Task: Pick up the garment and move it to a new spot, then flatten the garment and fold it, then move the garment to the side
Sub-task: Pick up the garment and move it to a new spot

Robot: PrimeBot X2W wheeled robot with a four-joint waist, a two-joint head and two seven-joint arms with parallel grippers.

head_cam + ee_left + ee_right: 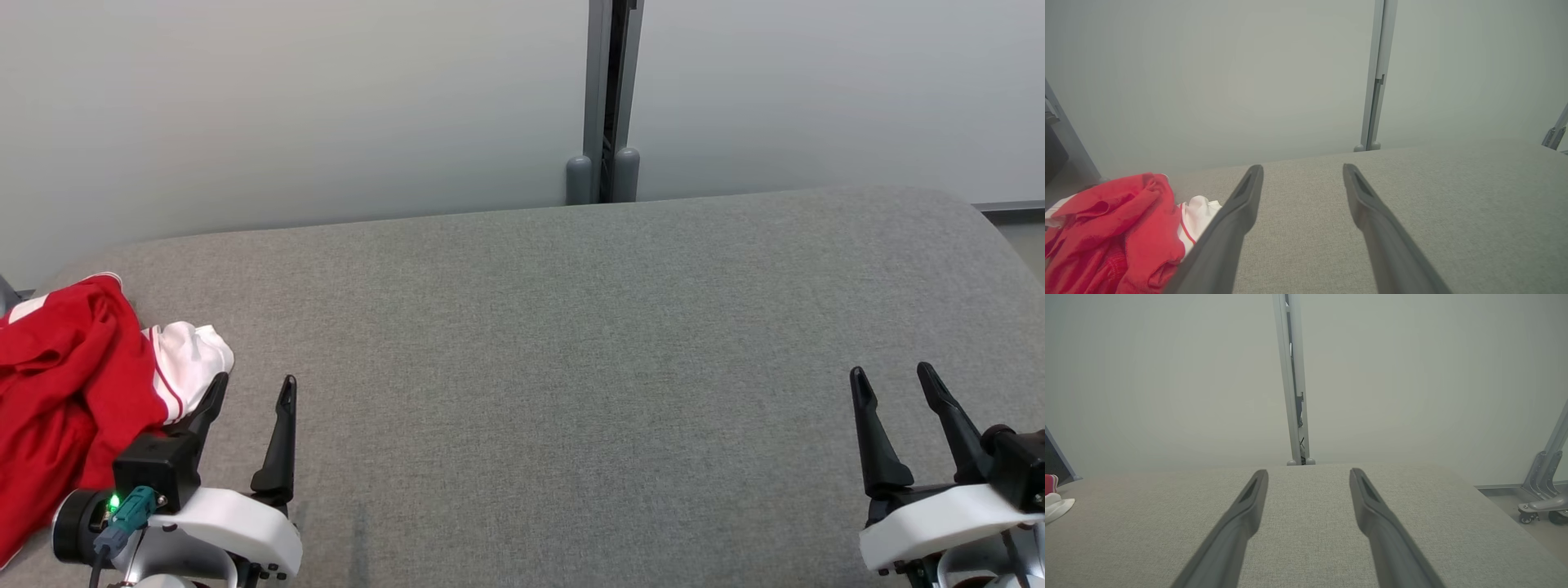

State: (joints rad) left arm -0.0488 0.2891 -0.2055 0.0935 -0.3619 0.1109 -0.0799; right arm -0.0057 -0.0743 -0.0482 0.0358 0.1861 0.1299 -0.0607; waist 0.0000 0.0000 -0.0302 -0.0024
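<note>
A crumpled red and white garment (pixel 73 384) lies bunched at the left end of the grey padded surface (pixel 571 343). My left gripper (pixel 253 390) stands open at the lower left, its left finger right beside the garment's white part, nothing between the fingers. The left wrist view has the garment (pixel 1114 232) to the left of my open left gripper (pixel 1302 171). At the lower right my right gripper (pixel 891 377) is open and holds nothing, far from the cloth. In the right wrist view my right gripper (pixel 1308 475) is open, and a bit of the garment (pixel 1055 504) peeks in at the left edge.
A pale wall with a grey vertical post (pixel 608 98) runs behind the surface. The surface's far edge and its rounded right corner (pixel 980 212) are near the wall. A wheeled metal frame (pixel 1541 490) stands on the floor to the right.
</note>
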